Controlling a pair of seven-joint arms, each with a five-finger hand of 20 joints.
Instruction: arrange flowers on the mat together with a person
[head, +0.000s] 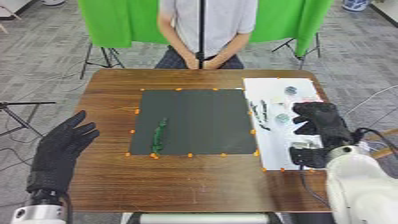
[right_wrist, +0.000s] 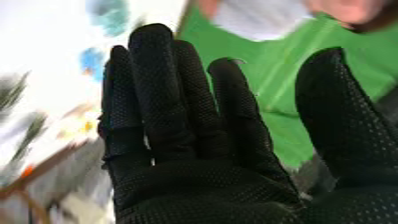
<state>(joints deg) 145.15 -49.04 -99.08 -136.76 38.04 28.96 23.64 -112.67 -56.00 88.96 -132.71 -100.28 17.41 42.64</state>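
Grey tiled floor (head: 44, 70) surrounds the brown wooden table (head: 178, 185), with a green cloth (head: 120, 25) hanging beyond it at the top of the frame. A dark mat (head: 200, 115) lies mid-frame; a white sheet (head: 258, 90) lies right of it, orange dots (head: 190, 155) along their edges. The left hand (head: 62, 145) is at the frame's left, fingers extended and slightly apart. The right hand (head: 324, 120) is at the sheet's right side — its fingers straight and close together, thumb well apart. A blue-and-white pot (head: 355, 4) stands upper right, its contents hard to tell. One green stem (head: 160, 135) lies on the mat's lower left — dark sprigs (head: 264, 107) and a bluish flower head (head: 290, 90) lie on the sheet.
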